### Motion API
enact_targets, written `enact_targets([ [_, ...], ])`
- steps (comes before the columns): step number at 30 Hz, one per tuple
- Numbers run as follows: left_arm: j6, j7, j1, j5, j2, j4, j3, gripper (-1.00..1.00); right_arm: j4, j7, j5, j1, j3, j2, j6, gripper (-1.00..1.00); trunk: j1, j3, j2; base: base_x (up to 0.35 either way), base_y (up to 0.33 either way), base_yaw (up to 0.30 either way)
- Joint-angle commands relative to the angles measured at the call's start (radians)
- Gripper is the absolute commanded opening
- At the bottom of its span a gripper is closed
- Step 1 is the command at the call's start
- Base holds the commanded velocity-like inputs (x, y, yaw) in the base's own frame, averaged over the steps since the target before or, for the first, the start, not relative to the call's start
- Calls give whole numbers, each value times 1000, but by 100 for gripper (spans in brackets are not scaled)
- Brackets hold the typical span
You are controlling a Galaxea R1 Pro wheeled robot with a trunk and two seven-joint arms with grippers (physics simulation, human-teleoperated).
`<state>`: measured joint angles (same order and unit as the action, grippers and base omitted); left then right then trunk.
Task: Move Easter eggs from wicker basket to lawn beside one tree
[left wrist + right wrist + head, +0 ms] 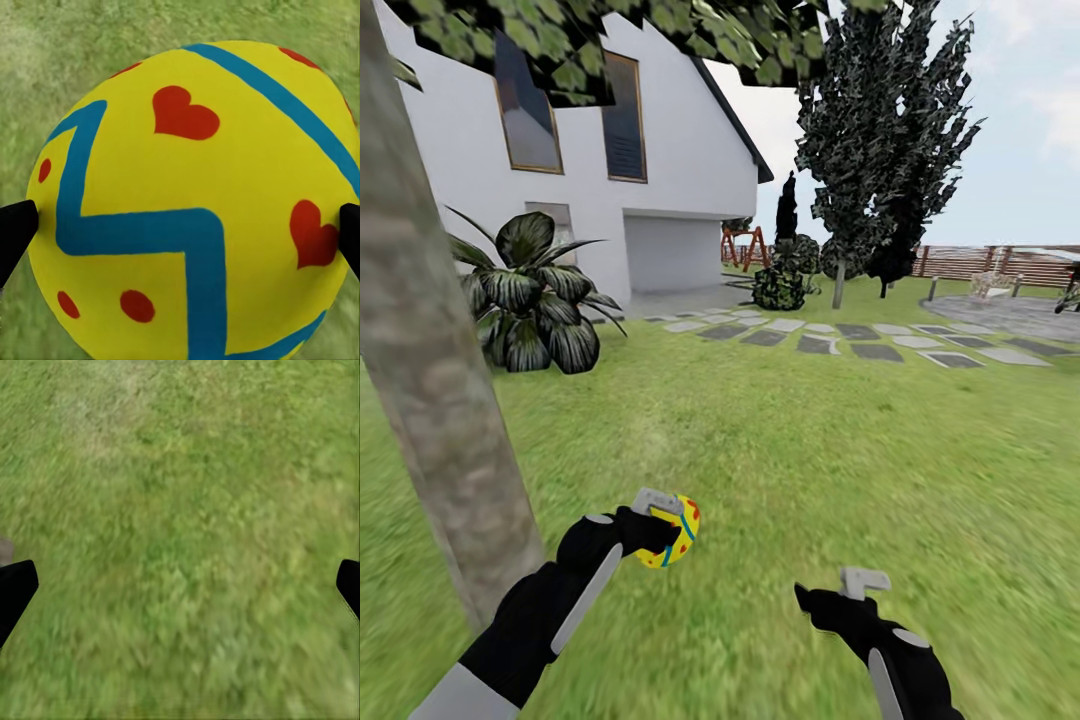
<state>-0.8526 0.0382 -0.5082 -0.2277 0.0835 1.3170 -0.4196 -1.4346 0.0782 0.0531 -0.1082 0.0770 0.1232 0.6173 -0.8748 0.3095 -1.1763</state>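
Observation:
My left gripper [665, 528] is shut on a yellow Easter egg [678, 533] with blue zigzag bands and red marks, held above the lawn [790, 460]. Seen close in the left wrist view, the Easter egg [195, 202] sits between the two dark fingertips [15, 229]. A thick grey-brown tree [430, 360] trunk rises just left of my left arm. My right gripper [840, 590] hangs open over bare grass, and its fingertips [15, 589] stand wide apart with nothing between them. The wicker basket is out of view.
A broad-leaved dark shrub [535, 300] stands behind the trunk near the white house [650, 150]. A grey stepping-stone path [840, 340] crosses the grass farther off. Dark cypresses [880, 140] and a slatted wooden fence [1000, 262] lie beyond.

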Motion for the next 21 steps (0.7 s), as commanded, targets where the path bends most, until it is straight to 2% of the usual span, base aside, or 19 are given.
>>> enact_targets([
  [1,-4,4,-1,-6,1,1,-2,-100,-1,3,5,-1,3,1,-1,100,-1,1,-1,340,0,-3],
  [6,9,5,-1,-5,1,1,-2,-100,-1,2,5,-1,2,1,-7,100,-1,1,-1,340,-10,-1],
  [11,13,5,-1,-4,-4,0,-2,-100,-1,3,5,-1,3,1,-8,100,-1,1,-1,313,-141,0],
  [15,24,12,-3,-5,-31,-44,-4,-100,-1,3,5,-1,4,1,-8,100,-1,1,-1,293,-183,0],
  [17,32,55,-4,-6,-44,-58,-3,-100,-1,3,5,-1,8,1,-8,100,-1,1,-1,281,-193,0],
  [19,38,116,-4,-6,-76,-77,-2,-100,-1,3,5,-1,19,1,-8,100,-1,1,-1,275,-195,0],
  [21,49,139,-8,-9,-97,-116,-2,-100,-1,3,5,-1,22,1,-8,100,-1,1,-1,271,-196,0],
])
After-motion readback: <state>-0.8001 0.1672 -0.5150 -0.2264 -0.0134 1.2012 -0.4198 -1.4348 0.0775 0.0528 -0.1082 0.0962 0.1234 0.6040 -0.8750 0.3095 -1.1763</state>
